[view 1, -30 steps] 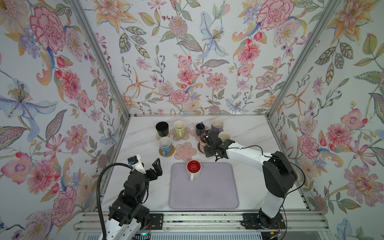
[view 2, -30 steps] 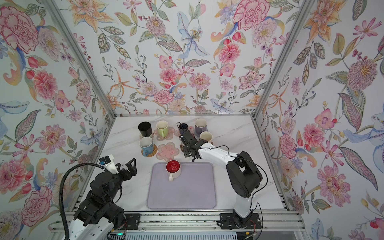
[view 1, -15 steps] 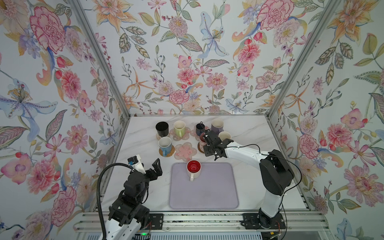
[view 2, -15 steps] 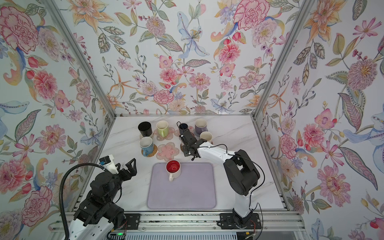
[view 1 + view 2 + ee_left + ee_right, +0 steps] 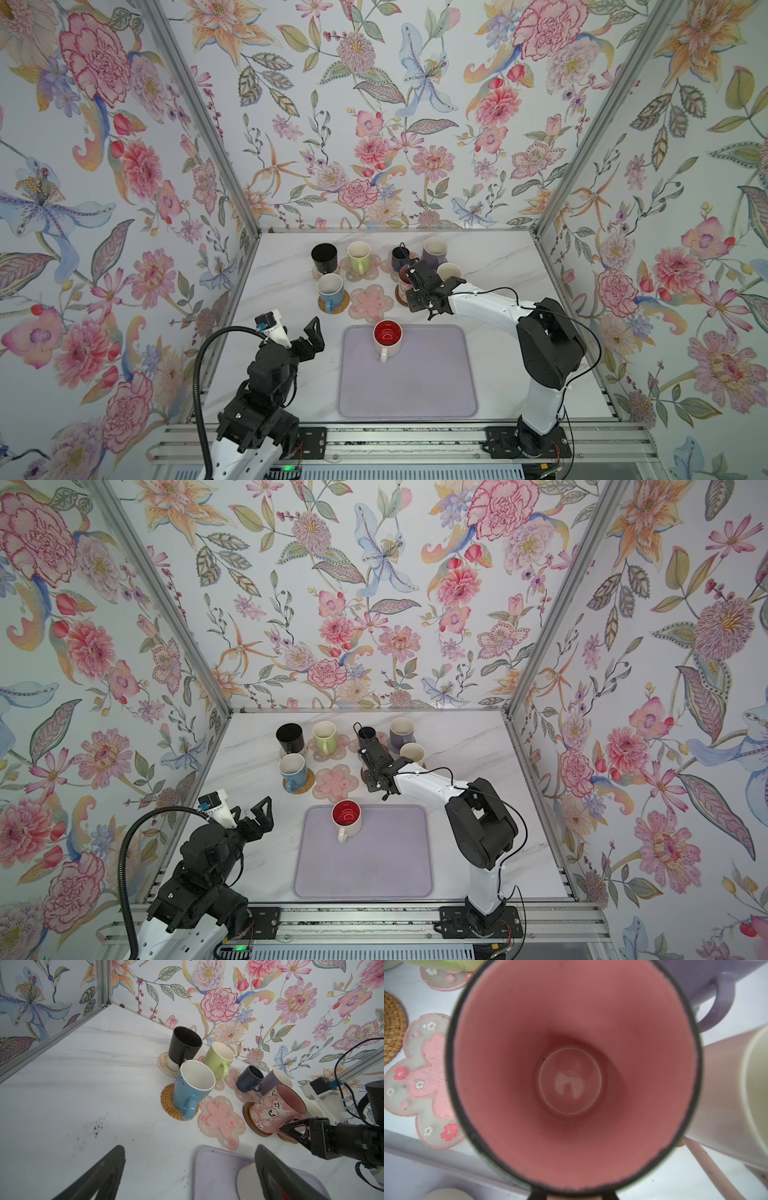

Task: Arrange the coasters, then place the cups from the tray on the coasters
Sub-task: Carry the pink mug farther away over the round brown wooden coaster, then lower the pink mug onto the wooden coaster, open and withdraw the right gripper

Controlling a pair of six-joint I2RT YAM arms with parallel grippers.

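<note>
White marble surface point(image 5: 286, 291) carries everything. Biggest item on it is the lavender tray point(image 5: 415, 386), centre, at the near edge. In the tray is 1 cup only: red-inside cup point(image 5: 387, 337), upright in the far-left part, handle toward the near edge.

Cups: 8 total, 1 on tray and 7 behind it w/ the coasters.
- Back row, left to right: black cup point(image 5: 324, 257), green cup point(image 5: 359, 257), navy cup point(image 5: 400, 258), purple cup point(image 5: 434, 250).
- In front of those: blue cup point(image 5: 330, 288), pink ghost-print cup point(image 5: 274, 1109), cream cup point(image 5: 449, 272).

Coasters: 7 can be made out.
- 3 pink flower ones: first flower coaster point(image 5: 370, 272) under green cup, second flower coaster point(image 5: 246, 1097) under navy cup, free flower coaster point(image 5: 371, 302) between blue and pink cups.
- 2 woven: beige woven coaster point(image 5: 165, 1064) under black cup, tan woven coaster point(image 5: 168, 1097) under blue cup.
- 2 brown: brown disc point(image 5: 246, 1114) under pink cup, second brown coaster point(image 5: 287, 1139) just beside it, half hidden.
- What lies under the purple cup can't be told.

Right pincer point(image 5: 297, 1130) is clamped tight on the pink ghost-print cup at its near side. The cup's base is at the brown disc.

Left pincer point(image 5: 190, 1148) has its jaws wide apart, over the surface just left of the tray's far-left corner. The red-inside cup is near it, not touching.
</note>
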